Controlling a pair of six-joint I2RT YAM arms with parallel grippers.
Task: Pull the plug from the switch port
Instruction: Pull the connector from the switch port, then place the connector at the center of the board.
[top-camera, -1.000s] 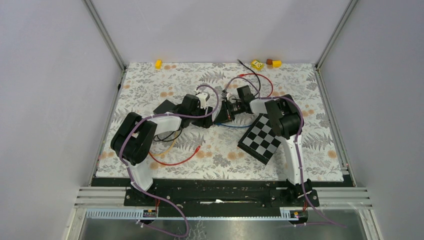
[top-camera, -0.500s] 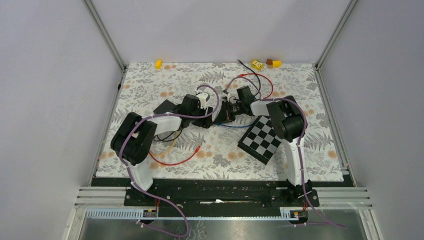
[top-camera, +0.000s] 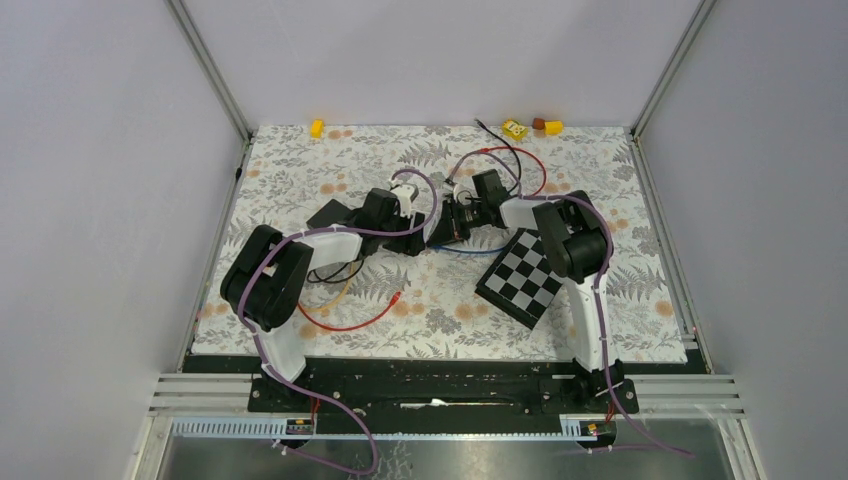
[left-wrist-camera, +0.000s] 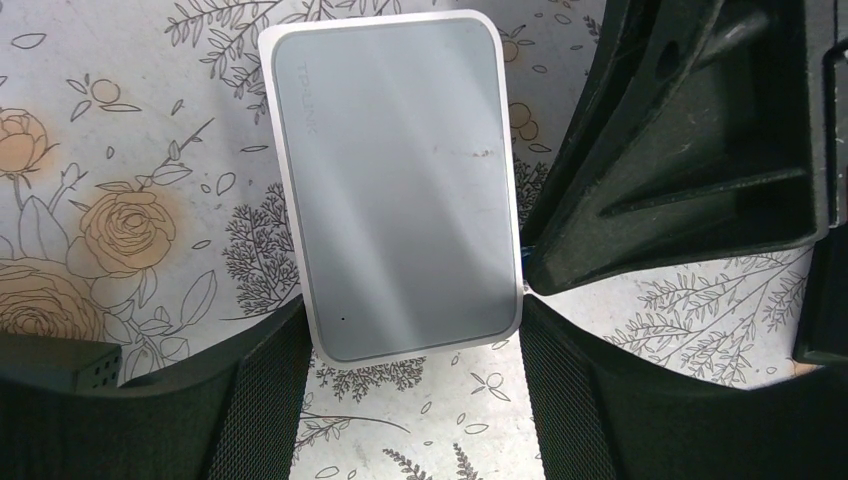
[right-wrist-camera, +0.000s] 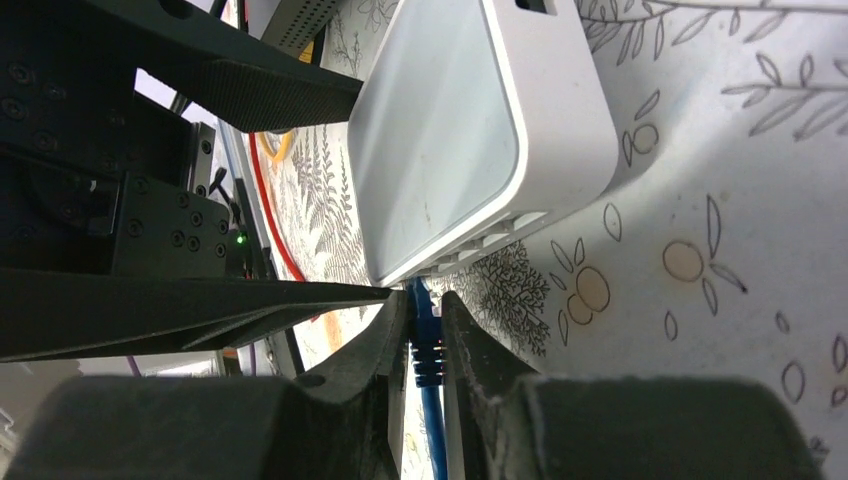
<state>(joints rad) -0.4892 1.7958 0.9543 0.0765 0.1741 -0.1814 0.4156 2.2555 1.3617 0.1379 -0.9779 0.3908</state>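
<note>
The white switch (left-wrist-camera: 400, 190) is held tilted up off the flowered mat. My left gripper (left-wrist-camera: 410, 305) has closed on its near end, one finger against each side edge. A blue plug (right-wrist-camera: 425, 345) sits at a port on the switch's (right-wrist-camera: 470, 130) side edge, and its blue cable (right-wrist-camera: 432, 430) trails back toward the camera. My right gripper (right-wrist-camera: 425, 300) is shut on the plug, with the fingers pinching its body right at the port. In the top view both grippers, left (top-camera: 420, 225) and right (top-camera: 455, 215), meet at mid-table and hide the switch.
A black-and-white checkerboard (top-camera: 522, 277) lies by the right arm. Red cables (top-camera: 350, 320) loop in front of the left arm and behind the right gripper. Small yellow objects (top-camera: 514, 129) sit along the mat's far edge. The blue cable (top-camera: 465, 252) runs along the mat.
The right arm's elbow has shifted very slightly to the right. Both grippers keep the same hold and place.
</note>
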